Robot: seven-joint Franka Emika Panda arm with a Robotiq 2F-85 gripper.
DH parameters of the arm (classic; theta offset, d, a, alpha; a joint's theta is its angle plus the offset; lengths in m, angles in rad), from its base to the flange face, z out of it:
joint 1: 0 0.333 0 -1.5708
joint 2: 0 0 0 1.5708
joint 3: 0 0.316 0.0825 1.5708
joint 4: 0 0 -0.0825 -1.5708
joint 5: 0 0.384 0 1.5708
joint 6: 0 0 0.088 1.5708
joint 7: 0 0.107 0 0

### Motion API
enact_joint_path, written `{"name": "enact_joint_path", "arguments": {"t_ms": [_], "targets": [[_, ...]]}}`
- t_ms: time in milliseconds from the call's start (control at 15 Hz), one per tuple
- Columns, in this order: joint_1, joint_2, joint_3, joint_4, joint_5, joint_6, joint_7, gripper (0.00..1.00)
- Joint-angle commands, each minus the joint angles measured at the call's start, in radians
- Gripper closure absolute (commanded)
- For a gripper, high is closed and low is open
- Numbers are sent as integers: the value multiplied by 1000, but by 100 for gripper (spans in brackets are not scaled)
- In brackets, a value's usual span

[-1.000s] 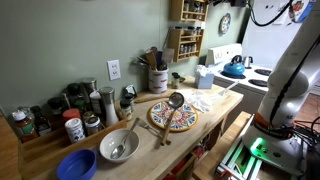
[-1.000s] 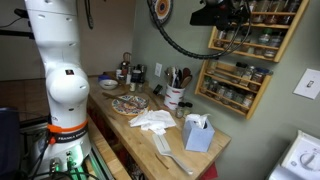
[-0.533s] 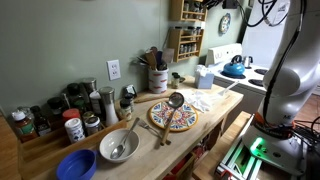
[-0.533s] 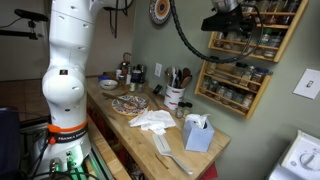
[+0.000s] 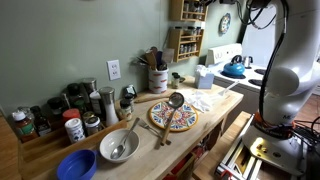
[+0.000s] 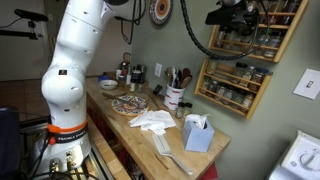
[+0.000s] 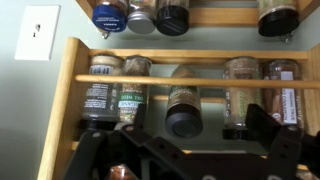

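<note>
Spice jar (image 7: 182,105) sits untouched on its rack (image 7: 68,100). Our tool (image 7: 182,135) hovers before it, released and empty; we haven't gripped yet

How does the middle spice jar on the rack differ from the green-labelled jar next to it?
The middle jar shows a dark round end facing the wrist camera; the green-labelled jar shows only its side and label. The middle jar lines up with the gap of the open end effector; the green-labelled jar sits off to one side. Both share one shelf of the wooden rack.
</note>
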Motion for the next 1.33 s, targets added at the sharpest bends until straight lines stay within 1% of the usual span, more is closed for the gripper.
{"name": "enact_joint_path", "arguments": {"t_ms": [0,400,867,933,1000,1067,1133,1267], "targets": [[-34,76,-5,127,35,56,55,0],[-62,139,5,206,82,48,52,0],[-110,198,27,270,153,54,33,0],[-116,205,30,279,157,63,35,2],[-119,211,30,285,159,65,35,18],[-118,205,43,270,149,52,30,26],[-122,209,47,273,149,49,26,32],[-131,216,58,280,154,49,21,47]]}}
